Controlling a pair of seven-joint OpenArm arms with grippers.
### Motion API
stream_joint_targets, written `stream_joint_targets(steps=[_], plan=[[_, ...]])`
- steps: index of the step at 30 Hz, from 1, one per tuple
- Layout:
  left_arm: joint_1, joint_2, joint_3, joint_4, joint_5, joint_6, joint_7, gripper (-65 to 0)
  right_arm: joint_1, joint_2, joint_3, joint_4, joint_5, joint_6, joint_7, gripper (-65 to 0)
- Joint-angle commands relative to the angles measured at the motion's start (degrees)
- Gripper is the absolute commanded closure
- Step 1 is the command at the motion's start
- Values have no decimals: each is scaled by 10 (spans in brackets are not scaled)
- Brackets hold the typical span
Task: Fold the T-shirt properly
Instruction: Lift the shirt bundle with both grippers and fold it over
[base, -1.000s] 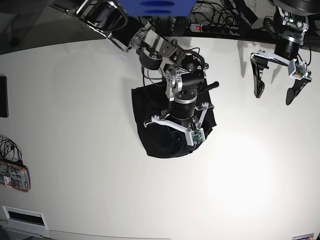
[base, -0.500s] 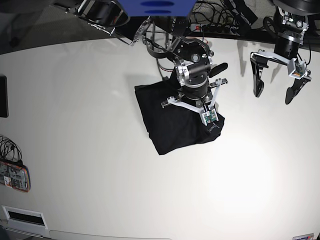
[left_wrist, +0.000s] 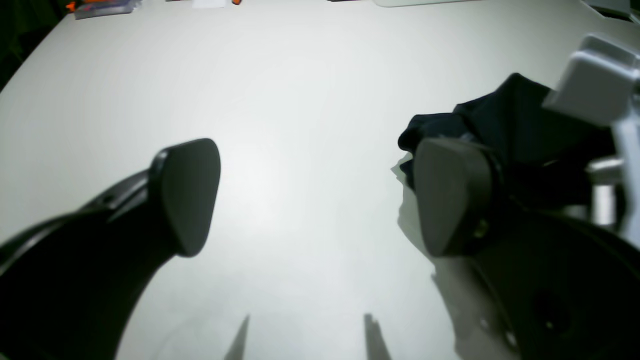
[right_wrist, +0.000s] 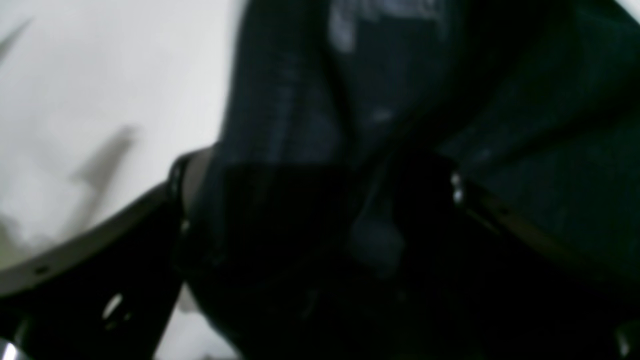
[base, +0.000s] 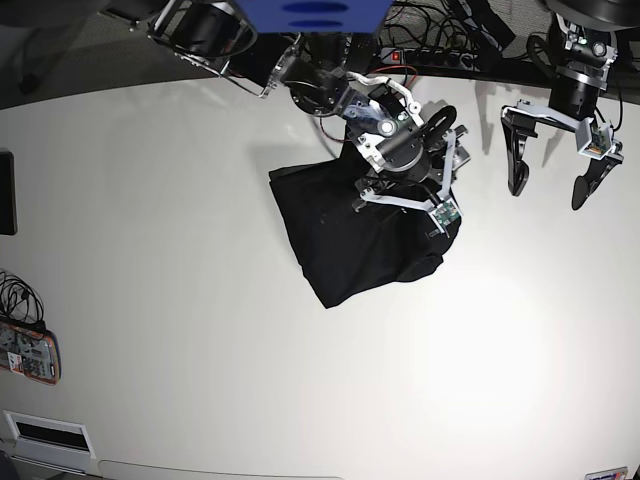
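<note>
The black T-shirt (base: 350, 240) lies bunched in a rough folded slab on the white table (base: 200, 300), behind centre. My right gripper (base: 425, 212) is at the shirt's right edge, open. In the right wrist view the dark cloth (right_wrist: 400, 100) fills the frame and drapes over the gripper (right_wrist: 315, 210). My left gripper (base: 548, 185) hangs open and empty above the table at the far right, apart from the shirt. In the left wrist view its fingers (left_wrist: 187, 195) stand wide apart, with the shirt (left_wrist: 505, 115) to their right.
A power strip (base: 430, 55) and cables lie along the back edge. A phone-like device (base: 30, 352) and a dark object (base: 5, 190) sit at the left edge. A white panel (base: 45, 432) is at the front left corner.
My right gripper has swung right and toward the back, dragging the T-shirt with it. The left arm has not moved.
</note>
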Motion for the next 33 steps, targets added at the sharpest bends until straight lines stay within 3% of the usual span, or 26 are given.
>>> stream_joint_targets(steps=[1,8,15,18,21,23,26,29,33], plan=[[3,-7,-6,9,9,0,-18,-581,14,-13,-1,37,-5,-2,30,-466],[-14,-3,-6,-21,110,4,-20,-581,13,39,-2,149,-4,-1,72,-466],[-46,0,-3,-46,117,4,-20,-581,13,87,5,170,-5,-1,128,-466],[-53,34,18,-6,117,4,-15,-581,15,101,23,170,-4,-1,135,-466],[-49,62,68,26,122,4,-14,-580,15,101,67,169,-3,0,135,-466],[-42,73,97,26,124,4,-14,-580,15,100,90,167,-2,23,135,-466],[-37,73,150,26,124,6,-11,-580,16,98,137,164,-2,63,135,-466],[-32,73,188,26,124,31,29,-580,16,96,196,149,-1,95,134,-466],[-34,71,215,13,124,47,58,-580,21,64,257,91,-2,118,135,-466]])
